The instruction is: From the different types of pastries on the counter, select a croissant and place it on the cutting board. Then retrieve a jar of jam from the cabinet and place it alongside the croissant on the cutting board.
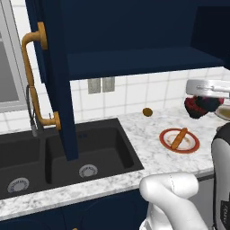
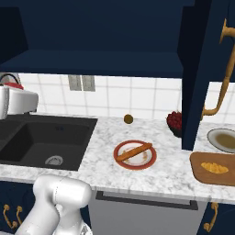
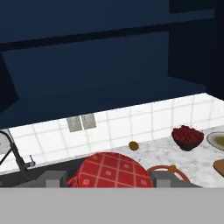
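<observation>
Our gripper (image 3: 113,181) is closed on the jar of jam (image 3: 114,171): in the hand view the red, white-checked jar sits between the two finger tips (image 3: 54,178), touching both, so the opening is only as wide as the jar. The hand is raised well above the counter (image 2: 137,176) and looks out under the open cabinet (image 1: 58,81), whose door stands swung out with its brass handle (image 1: 33,76) toward us.

The croissant (image 2: 215,168) already lies on the cutting board (image 2: 202,174), far off to the gripper's right, beyond the red-rimmed plate (image 2: 148,161) with the stick-shaped pastry (image 2: 133,152). Straight ahead of the gripper and lower down are a small brown round thing (image 3: 133,145) by the tiled wall and the dark bowl of berries (image 3: 187,136); the sink (image 1: 54,157) lies to its left.

We judge that the carry to the board is the step in hand. To do it well we should:
- keep the jar upright and the grip steady
- swing right, clear of the hanging door edge
- pass above the plate and bowl
- lower onto bare wood just beside the croissant, not on it
- open only once the jar rests flat.
</observation>
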### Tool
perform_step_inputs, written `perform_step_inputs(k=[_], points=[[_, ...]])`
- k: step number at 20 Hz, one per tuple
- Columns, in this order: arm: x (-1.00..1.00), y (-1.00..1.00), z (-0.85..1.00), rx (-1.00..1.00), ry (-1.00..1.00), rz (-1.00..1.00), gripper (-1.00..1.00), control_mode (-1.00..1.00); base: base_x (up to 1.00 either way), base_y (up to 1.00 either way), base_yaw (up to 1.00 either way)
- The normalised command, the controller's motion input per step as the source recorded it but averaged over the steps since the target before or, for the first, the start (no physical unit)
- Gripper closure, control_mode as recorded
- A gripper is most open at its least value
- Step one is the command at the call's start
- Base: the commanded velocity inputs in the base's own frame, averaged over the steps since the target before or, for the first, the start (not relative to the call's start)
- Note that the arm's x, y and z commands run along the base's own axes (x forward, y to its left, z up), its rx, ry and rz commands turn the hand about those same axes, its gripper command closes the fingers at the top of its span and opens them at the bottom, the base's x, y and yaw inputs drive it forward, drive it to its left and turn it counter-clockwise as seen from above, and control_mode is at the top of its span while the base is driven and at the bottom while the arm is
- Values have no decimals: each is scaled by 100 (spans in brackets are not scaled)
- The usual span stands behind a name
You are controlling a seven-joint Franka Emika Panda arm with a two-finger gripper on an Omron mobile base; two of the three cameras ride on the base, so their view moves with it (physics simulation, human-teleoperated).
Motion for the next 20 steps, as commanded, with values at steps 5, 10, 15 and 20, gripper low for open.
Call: perform_step_inputs(k=[5,10,15,20], points=[[10,11,-39,-28,10,14,100,-100,0,0,0],[-9,0,-2,-5,2,1,100,-100,0,0,0],[-12,0,-1,0,0,0,100,100,-6,0,0],[0,0,0,0,0,0,100,100,-75,-18,0]])
